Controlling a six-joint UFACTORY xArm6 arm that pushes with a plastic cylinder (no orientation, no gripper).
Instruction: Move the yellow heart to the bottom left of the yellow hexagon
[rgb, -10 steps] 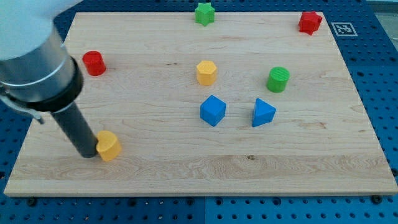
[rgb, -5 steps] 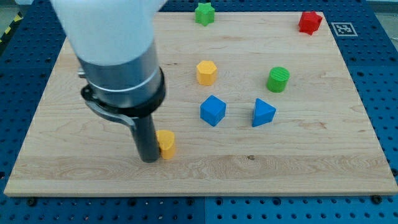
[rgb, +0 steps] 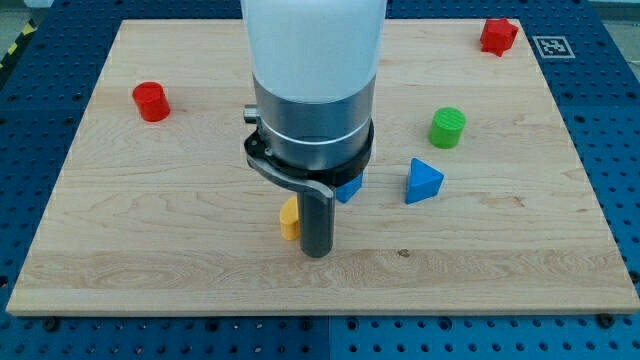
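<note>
The yellow heart (rgb: 289, 219) lies on the wooden board (rgb: 120, 250) below the middle, half hidden by my rod. My tip (rgb: 316, 252) rests on the board just right of and slightly below the heart, touching it or nearly so. The yellow hexagon is hidden behind the arm's body. The arm covers the middle and top of the board.
A red cylinder (rgb: 151, 101) stands at the left. A green cylinder (rgb: 447, 127) and a blue triangular block (rgb: 423, 181) are to the right. A blue block (rgb: 349, 187) peeks out beside the arm. A red block (rgb: 498, 35) sits at the top right corner.
The yellow heart has slid to the right across the board. My tip has moved right with it and now stands on the heart's right side instead of its left. The arm now hides the yellow hexagon.
</note>
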